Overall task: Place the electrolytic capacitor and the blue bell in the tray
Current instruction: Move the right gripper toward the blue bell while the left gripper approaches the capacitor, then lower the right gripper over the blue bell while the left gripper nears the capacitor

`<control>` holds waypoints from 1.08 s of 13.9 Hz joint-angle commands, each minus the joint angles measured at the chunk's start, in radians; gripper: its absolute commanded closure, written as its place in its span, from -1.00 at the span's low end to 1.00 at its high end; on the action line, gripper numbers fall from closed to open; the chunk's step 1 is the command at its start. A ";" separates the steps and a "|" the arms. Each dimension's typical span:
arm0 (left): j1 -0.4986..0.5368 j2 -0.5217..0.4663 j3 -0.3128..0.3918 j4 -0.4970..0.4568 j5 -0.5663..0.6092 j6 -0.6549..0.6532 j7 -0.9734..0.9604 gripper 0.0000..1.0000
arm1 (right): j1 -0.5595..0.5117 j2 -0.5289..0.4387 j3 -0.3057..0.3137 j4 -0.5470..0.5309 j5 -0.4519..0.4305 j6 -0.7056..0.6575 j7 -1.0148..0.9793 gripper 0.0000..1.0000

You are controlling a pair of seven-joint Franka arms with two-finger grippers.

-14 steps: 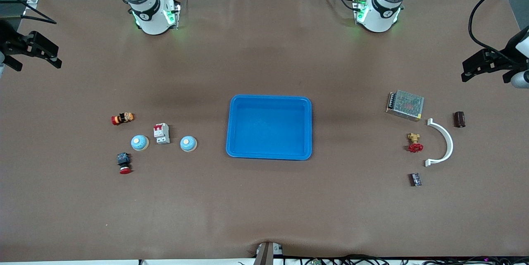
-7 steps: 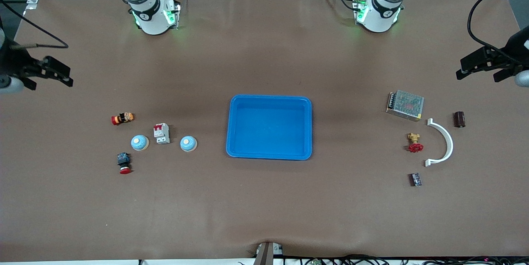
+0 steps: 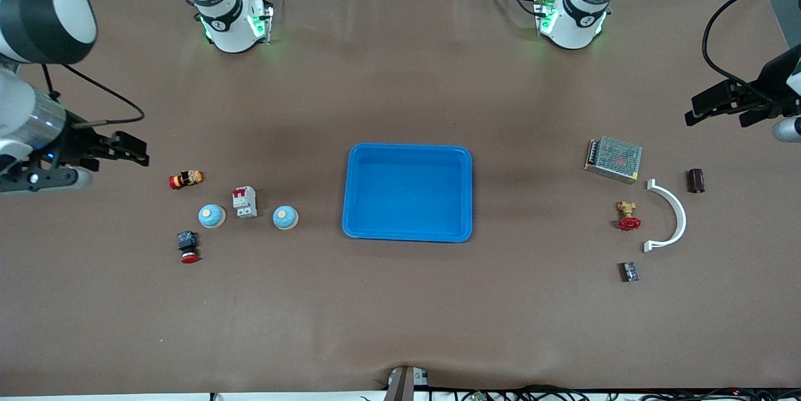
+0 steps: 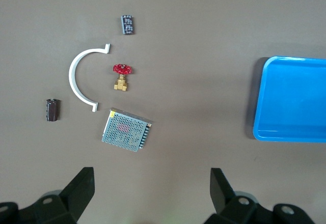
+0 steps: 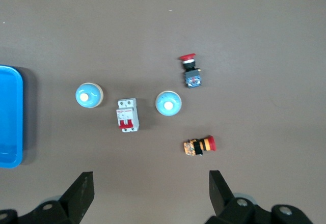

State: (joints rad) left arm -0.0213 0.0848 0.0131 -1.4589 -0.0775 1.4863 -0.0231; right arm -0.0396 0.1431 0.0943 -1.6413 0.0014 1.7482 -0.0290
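I see the tray [image 3: 407, 192] mid-table, nothing in it. Right gripper [image 3: 128, 152], jaws wide, hangs over bare table near two blue bells [image 3: 211, 216] [image 3: 285, 218]. Left gripper [image 3: 710, 107], jaws wide, hangs near the dark brown capacitor [image 3: 695, 180] at its end.
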 commanded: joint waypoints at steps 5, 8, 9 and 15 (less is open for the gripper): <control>0.011 0.009 -0.004 -0.125 0.100 0.129 0.041 -1.00 | 0.099 0.101 -0.004 -0.005 0.014 0.115 0.168 -1.00; 0.055 -0.013 -0.002 -0.231 0.101 0.250 0.106 -1.00 | 0.147 0.134 -0.004 -0.018 0.014 0.169 0.245 -1.00; 0.070 -0.013 -0.002 -0.256 0.101 0.274 0.118 -1.00 | 0.156 0.142 -0.004 -0.020 0.014 0.181 0.257 -1.00; 0.123 -0.045 -0.001 -0.438 0.123 0.455 0.216 -1.00 | 0.205 0.199 -0.004 -0.071 0.012 0.284 0.316 -1.00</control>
State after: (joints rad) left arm 0.0935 0.0956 0.0165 -1.8052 0.0137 1.8806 0.1690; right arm 0.1455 0.3251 0.0962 -1.7030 0.0084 2.0110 0.2568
